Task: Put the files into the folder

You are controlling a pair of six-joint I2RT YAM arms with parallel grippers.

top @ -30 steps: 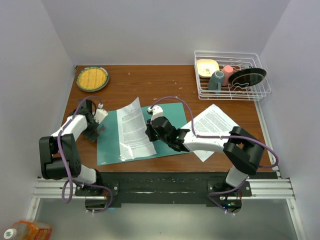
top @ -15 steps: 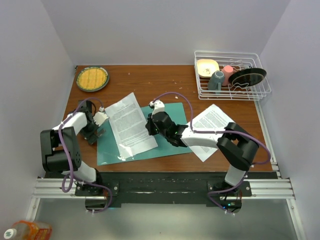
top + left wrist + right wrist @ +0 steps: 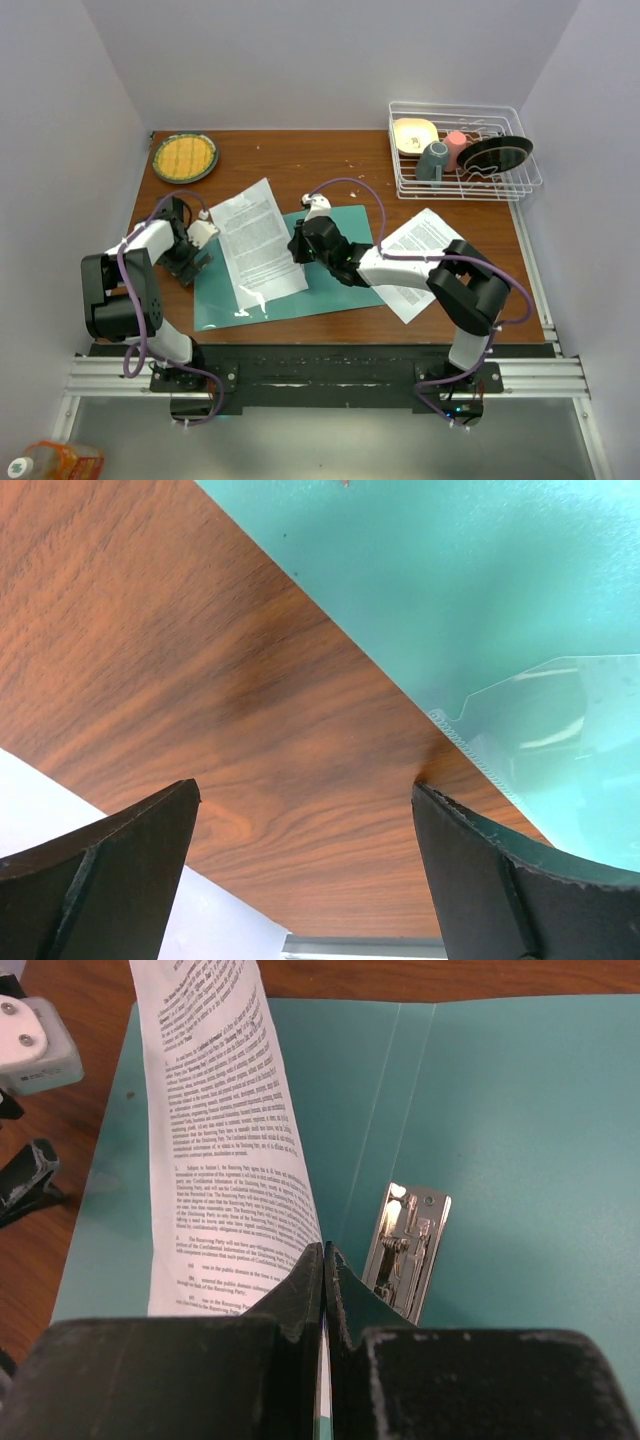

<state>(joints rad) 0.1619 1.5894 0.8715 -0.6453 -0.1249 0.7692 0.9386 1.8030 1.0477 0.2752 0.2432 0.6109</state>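
The teal folder (image 3: 340, 275) lies open near the table's front. My right gripper (image 3: 299, 247) is shut on the right edge of a printed white sheet (image 3: 256, 240) and holds it over the folder's left half; the sheet (image 3: 225, 1140) curves up from the jaws, next to a metal clip (image 3: 405, 1248). More printed sheets (image 3: 425, 262) lie on the table to the right. My left gripper (image 3: 190, 268) is open and empty at the folder's left edge, its right finger (image 3: 500, 880) by the corner of the clear sleeve (image 3: 560, 750).
A white wire rack (image 3: 462, 150) with a cup, plates and a black dish stands at the back right. A green plate with yellow contents (image 3: 184, 157) sits at the back left. Bare wood lies behind the folder.
The right gripper has carried the sheet slightly back, and the sheet has flattened over the folder's left half. The left arm has barely shifted.
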